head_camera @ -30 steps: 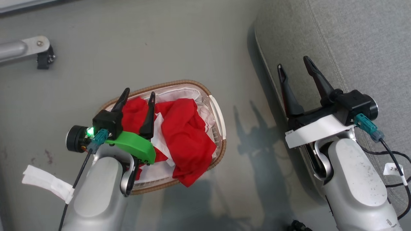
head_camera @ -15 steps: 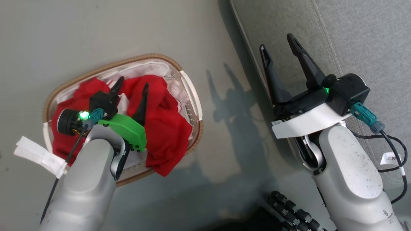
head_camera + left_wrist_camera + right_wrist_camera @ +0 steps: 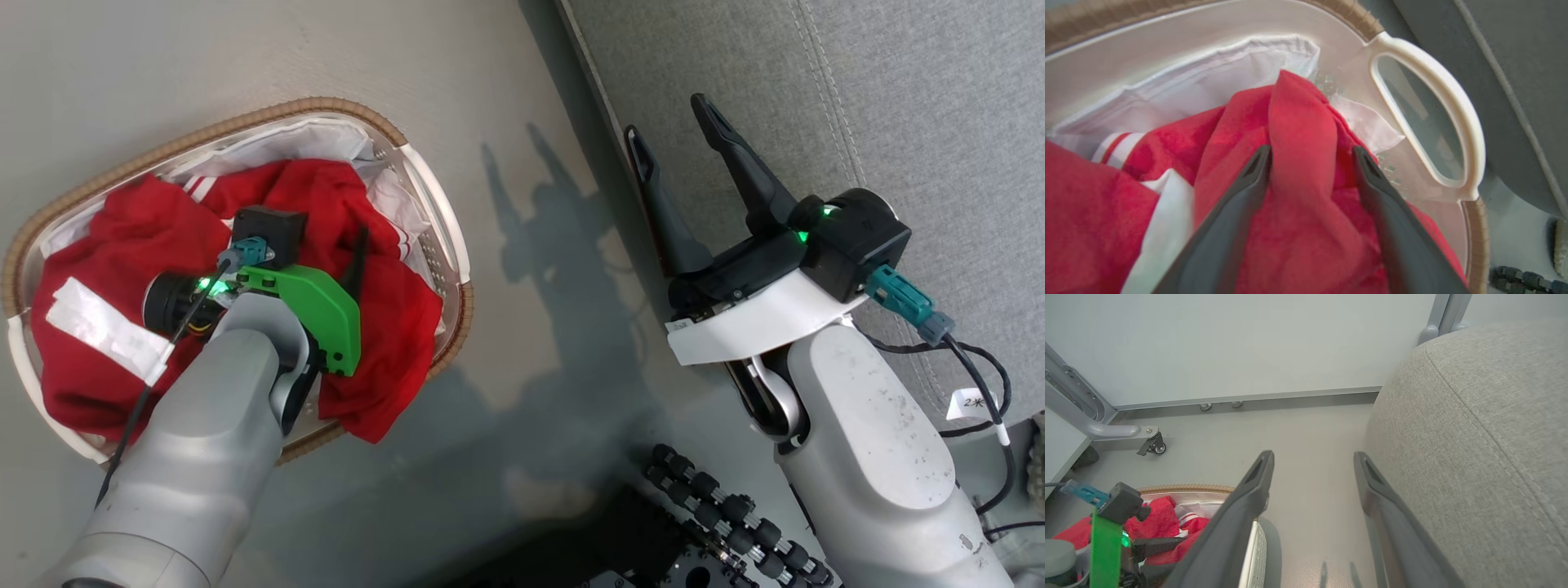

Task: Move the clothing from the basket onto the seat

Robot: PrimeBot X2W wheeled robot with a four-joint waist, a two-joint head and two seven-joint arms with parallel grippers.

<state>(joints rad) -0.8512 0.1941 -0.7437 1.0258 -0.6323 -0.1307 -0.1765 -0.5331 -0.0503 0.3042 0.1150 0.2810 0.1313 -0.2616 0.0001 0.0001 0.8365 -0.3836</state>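
The basket sits on the floor at the left, holding the red clothing with its white, red-striped trim. My left gripper reaches down into it. In the left wrist view my left gripper is open, its fingers either side of a raised fold of the clothing, beside the basket's handle. The right gripper hangs open and empty over the edge of the grey seat. In the right wrist view that gripper stands between the basket and the seat.
A white liner cloth lines the basket's far side. My base with black rollers shows at the bottom. A metal frame leg on a caster stands by the wall beyond the basket. Grey floor separates basket and seat.
The head camera has shifted, so the whole picture slid. My left gripper has gone down from above the basket into the red clothing. The right gripper stays open.
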